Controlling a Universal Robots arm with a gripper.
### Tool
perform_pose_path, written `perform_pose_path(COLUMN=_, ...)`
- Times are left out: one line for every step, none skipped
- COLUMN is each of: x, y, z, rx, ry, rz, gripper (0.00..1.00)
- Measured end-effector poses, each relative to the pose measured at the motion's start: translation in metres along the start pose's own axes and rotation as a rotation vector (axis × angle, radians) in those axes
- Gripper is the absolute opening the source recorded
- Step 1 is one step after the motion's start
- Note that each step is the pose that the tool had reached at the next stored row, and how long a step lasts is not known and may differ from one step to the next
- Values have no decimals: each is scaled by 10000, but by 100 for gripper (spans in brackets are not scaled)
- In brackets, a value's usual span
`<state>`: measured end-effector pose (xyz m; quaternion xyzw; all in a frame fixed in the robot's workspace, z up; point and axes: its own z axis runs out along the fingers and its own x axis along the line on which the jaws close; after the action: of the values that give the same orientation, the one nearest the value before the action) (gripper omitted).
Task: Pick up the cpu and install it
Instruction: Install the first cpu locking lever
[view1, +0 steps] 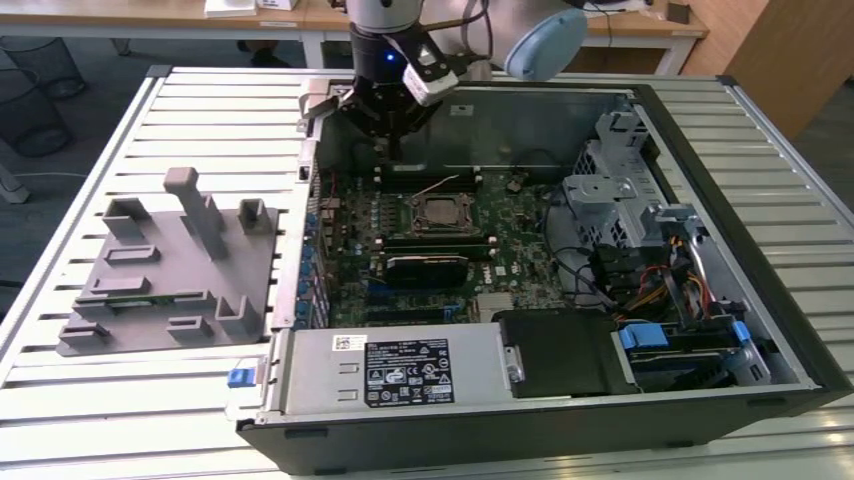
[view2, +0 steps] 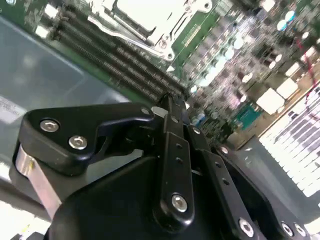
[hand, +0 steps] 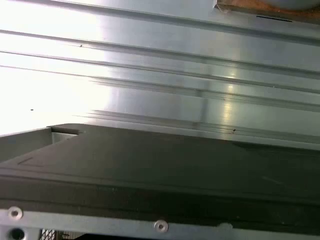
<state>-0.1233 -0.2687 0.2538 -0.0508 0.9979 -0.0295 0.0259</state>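
The gripper is held inside the open computer case, low over the motherboard, beside the memory slots. In the second wrist view its fingers are seen pressed together, and nothing can be made out between them. The cpu appears to be laid flat within the silver socket frame, near the gripper but apart from it
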Motion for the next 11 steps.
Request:
perform_pose_path(x=0, y=0, z=1, rx=1, ry=-2, rz=1, gripper=11)
perform_pose_path(x=0, y=0, z=1, rx=-1, ry=-4, rz=1, gripper=11)
perform_pose_path(x=0, y=1, z=2, rx=0, ry=-4, rz=2, gripper=11)
perform_pose_path(x=0, y=1, z=2, rx=1, ry=-3, rz=1, gripper=11)
perform_pose_path(x=0, y=1, z=2, rx=1, ry=-2, rz=1, gripper=11)
perform_pose_path(x=0, y=1, z=6, rx=0, ry=-4, rz=1, gripper=11)
perform_pose_path(x=0, y=1, z=9, rx=0, ry=-4, rz=1, gripper=11)
perform_pose_path(x=0, y=1, z=9, rx=0, ry=-3, rz=1, gripper=11)
perform_pose_path(x=0, y=1, z=9, rx=1, ry=-3, rz=1, gripper=11)
perform_pose_path(x=0, y=1, z=10, rx=0, ry=-3, rz=1, gripper=11)
perform_pose_path(x=0, y=1, z=10, rx=0, ry=-3, rz=1, gripper=11)
